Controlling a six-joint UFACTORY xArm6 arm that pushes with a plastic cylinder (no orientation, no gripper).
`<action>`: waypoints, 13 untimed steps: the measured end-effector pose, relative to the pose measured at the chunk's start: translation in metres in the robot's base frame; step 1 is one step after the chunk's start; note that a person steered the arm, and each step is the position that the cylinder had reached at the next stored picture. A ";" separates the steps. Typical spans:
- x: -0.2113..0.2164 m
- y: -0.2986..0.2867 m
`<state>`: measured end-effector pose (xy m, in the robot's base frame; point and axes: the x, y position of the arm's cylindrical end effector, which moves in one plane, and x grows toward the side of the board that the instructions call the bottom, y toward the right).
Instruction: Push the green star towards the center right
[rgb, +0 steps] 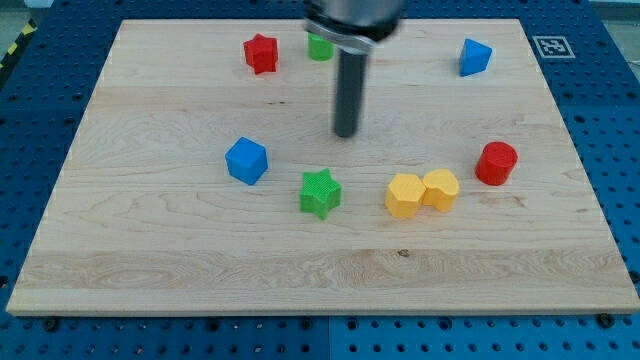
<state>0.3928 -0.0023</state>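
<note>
The green star (320, 193) lies on the wooden board (150, 250) a little below the middle. My tip (346, 134) stands above it and slightly to the view's right, about a block's width clear of it. The rod rises from there to the arm's dark mount at the view's top.
A blue cube (246, 161) sits left of the star. Two yellow blocks (405, 195) (440, 188) touch each other to its right, then a red cylinder (496, 163). At the top are a red star (261, 53), a green block (319, 47) partly hidden by the arm, and a blue block (474, 57).
</note>
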 end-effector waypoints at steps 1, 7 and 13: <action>-0.014 -0.090; 0.148 -0.050; 0.091 0.051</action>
<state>0.4841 0.0485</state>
